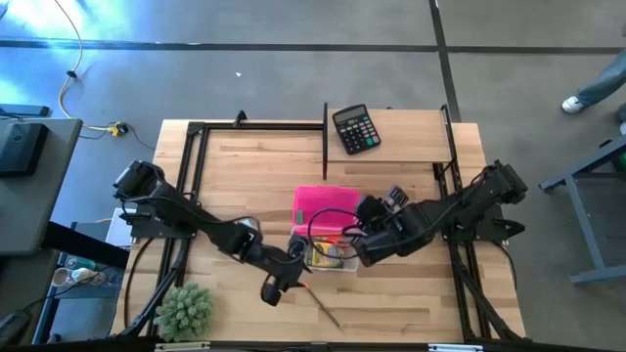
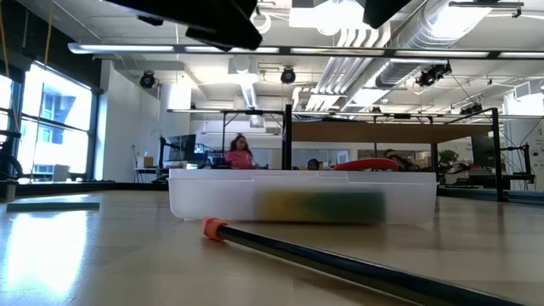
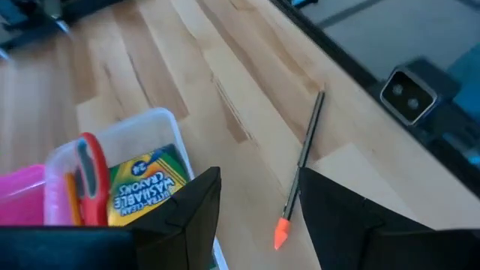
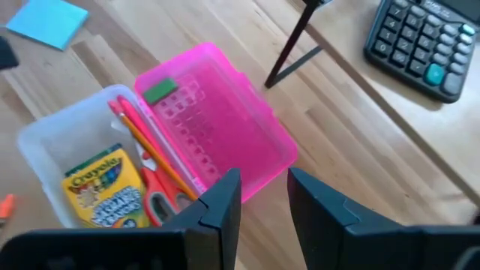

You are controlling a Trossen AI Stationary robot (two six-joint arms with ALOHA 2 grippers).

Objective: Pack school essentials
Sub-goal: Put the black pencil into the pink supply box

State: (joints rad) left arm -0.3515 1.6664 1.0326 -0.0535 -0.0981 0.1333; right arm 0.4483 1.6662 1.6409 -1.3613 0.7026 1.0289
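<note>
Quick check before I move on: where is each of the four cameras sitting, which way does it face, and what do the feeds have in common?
High view: overhead, looking straight down; both arms, calculator, plant ball.
Low view: table height, facing the room; clear box, pencil; arm parts overhead.
Left wrist view: above the pencil; left gripper open, empty.
Right wrist view: over the pink lid; right gripper empty.
Shared: both wrist views show the crayon box and scissors.

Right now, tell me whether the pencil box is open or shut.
Open. The pink lid lies flipped back beside the clear tray, with crayons and scissors showing inside.
</note>
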